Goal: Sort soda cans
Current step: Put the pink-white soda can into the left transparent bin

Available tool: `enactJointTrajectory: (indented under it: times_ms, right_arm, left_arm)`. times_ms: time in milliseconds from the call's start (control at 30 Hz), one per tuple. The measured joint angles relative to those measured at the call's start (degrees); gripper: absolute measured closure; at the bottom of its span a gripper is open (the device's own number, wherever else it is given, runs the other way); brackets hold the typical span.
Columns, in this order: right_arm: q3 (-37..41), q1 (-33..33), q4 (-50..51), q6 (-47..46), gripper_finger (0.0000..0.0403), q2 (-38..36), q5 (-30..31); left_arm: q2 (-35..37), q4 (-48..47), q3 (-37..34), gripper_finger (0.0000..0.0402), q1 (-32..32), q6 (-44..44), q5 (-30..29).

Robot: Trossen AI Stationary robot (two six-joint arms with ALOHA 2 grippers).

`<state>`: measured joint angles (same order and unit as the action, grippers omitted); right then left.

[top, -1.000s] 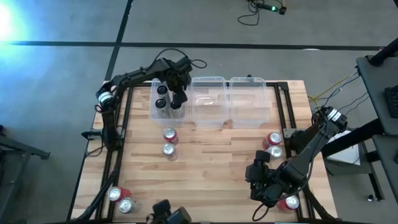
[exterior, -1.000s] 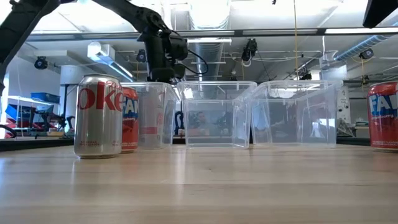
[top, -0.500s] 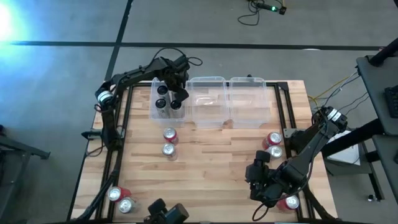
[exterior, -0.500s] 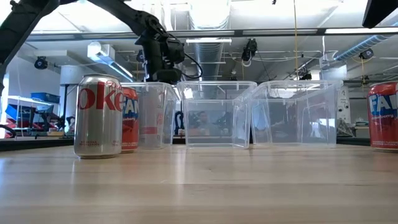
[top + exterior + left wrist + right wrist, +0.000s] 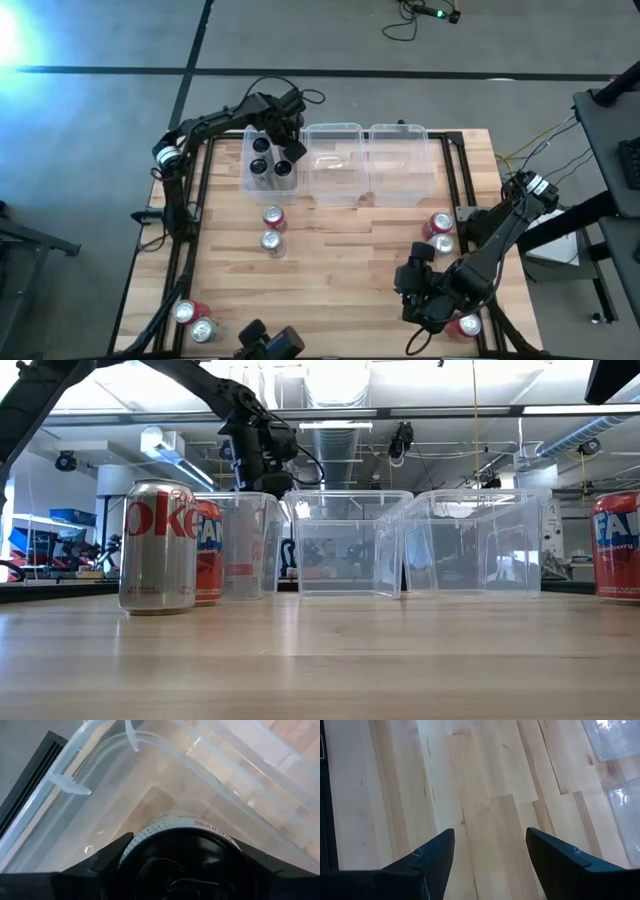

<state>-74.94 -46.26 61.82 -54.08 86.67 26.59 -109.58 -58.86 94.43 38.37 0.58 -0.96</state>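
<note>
You are placing a black can into the left bin: your left gripper grips it above two black cans there. Next, lower and release. The right gripper waits open over the table.

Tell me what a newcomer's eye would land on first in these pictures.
First, the left gripper over the leftmost clear bin at the table's far side, shut on a black can, with more black cans already inside. Next, in the low view, the silver can looming close, a red can right behind it. The right gripper waits open above bare wood at the near right.
</note>
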Motion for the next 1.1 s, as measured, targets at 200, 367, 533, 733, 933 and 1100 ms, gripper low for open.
enactJointTrajectory:
  times_ms: [200,367,533,733,933,1100]
  right_arm:
    - [0.0,0.0,0.0,0.1,0.0155,0.0,0.0]
    - [0.0,0.0,0.0,0.24,0.0144,0.0,0.0]
    - [0.0,0.0,0.02,0.7,0.0137,0.0,0.0]
    - [0.02,0.0,0.02,0.7,0.0138,0.0,0.0]
    - [0.01,0.0,0.02,0.61,0.0144,0.0,0.0]
    - [0.02,0.0,0.02,0.61,0.0135,0.0,-0.02]
  left_arm:
    - [0.46,1.4,-2.07,0.0152,0.0,0.98,-0.16]
    - [0.46,1.42,-2.2,0.0148,0.0,0.89,-0.16]
    - [0.94,0.8,-2.37,0.0133,0.07,0.13,-0.14]
    - [0.99,-0.78,-2.23,0.0133,0.2,-0.03,-0.12]
    - [0.99,-0.67,-2.21,0.013,0.2,-0.08,-0.12]
    - [0.78,-0.84,-2.38,0.0115,0.2,-0.16,-0.26]
